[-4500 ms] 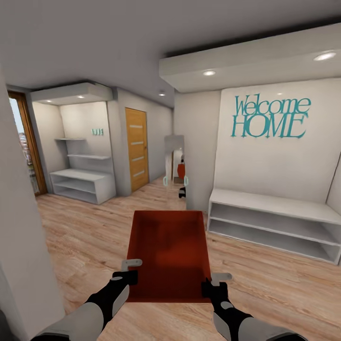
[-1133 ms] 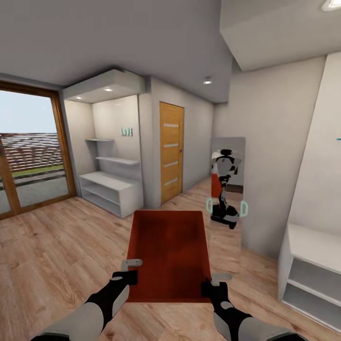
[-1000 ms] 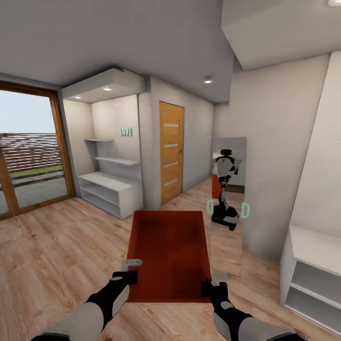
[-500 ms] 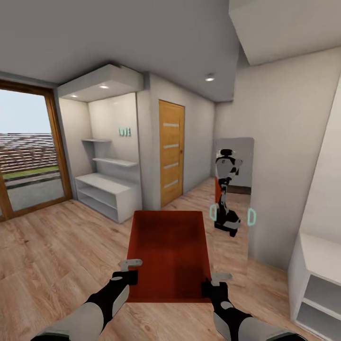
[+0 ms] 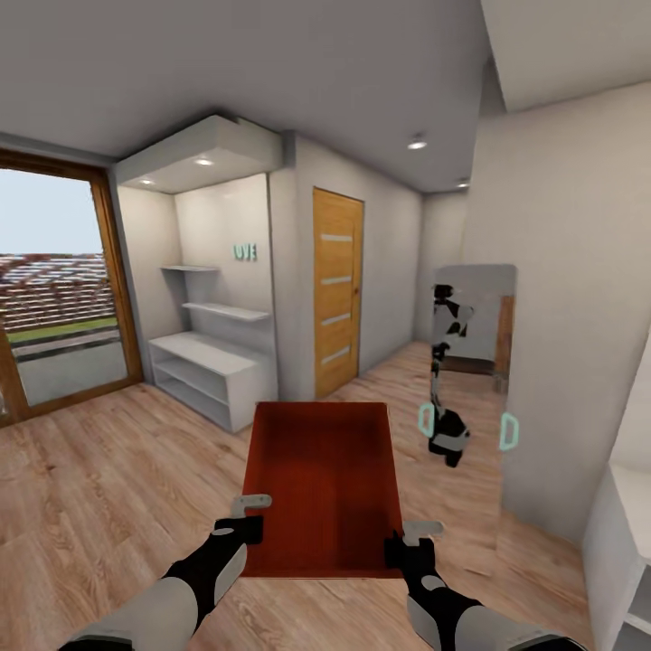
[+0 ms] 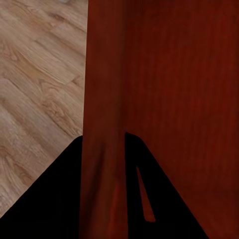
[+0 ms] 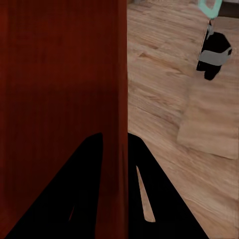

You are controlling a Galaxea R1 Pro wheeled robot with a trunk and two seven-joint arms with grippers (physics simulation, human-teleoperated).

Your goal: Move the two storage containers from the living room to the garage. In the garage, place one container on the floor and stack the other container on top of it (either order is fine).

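Over wood-plank floor (image 5: 108, 488), one storage container (image 5: 323, 488) is pinched by left gripper (image 5: 242, 526) and right gripper (image 5: 403, 544); a turn could twist it loose.

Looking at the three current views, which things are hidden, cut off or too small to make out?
- Small teal wall letters: too small to read, head view.
- White shelf unit: cut off by the right edge, head view.
- Orange-red rectangular storage container: its underside is hidden by its own walls, and its far end lies outside both wrist views.
- Left gripper and right gripper: the wall-pinching fingertips are dark shapes in the wrist views.
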